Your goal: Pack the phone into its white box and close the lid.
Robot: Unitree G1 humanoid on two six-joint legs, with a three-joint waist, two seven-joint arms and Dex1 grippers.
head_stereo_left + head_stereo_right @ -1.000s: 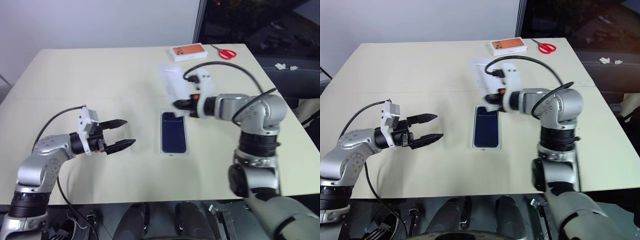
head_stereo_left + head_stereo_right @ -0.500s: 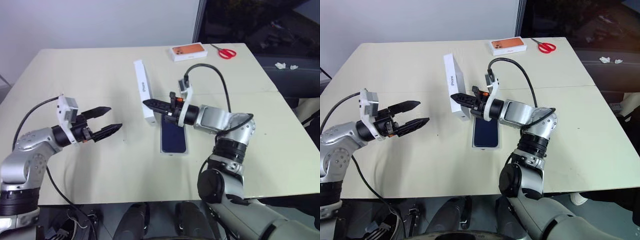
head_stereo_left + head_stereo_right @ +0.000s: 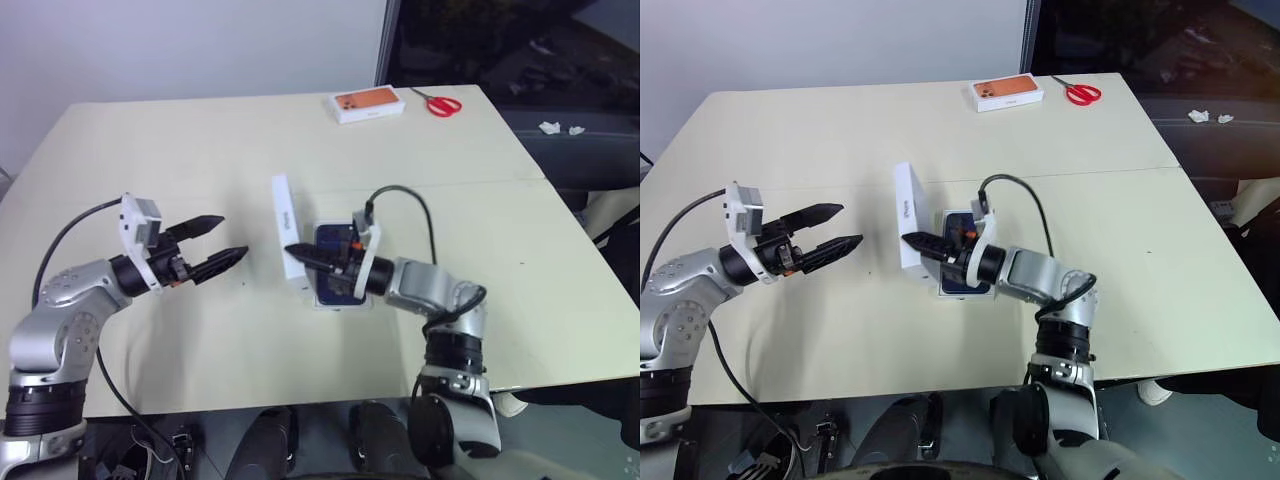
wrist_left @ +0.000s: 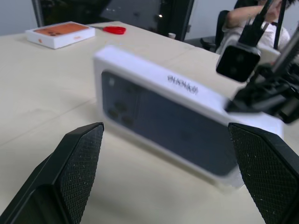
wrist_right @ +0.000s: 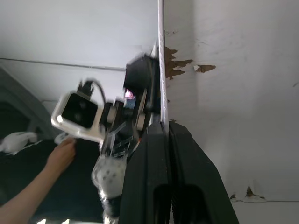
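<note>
The right tool [image 3: 912, 241] is clenched on the edge of the shallow white printed lid [image 3: 908, 232], held on edge beside the dark navy phone [image 3: 962, 266] lying in its white box [image 3: 340, 302] on the beige counter [image 3: 840, 140], probably for lowering. The left tool [image 3: 836, 230] is released, waiting nearby.

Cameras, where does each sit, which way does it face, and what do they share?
Head eyes: on the head, facing down over the table; both arms show.
Left wrist: looks along the open left pincer at the lid, printed side.
Right wrist: looks along the right pincer, shut on the lid's wall.
Shared: all show the lid.
</note>
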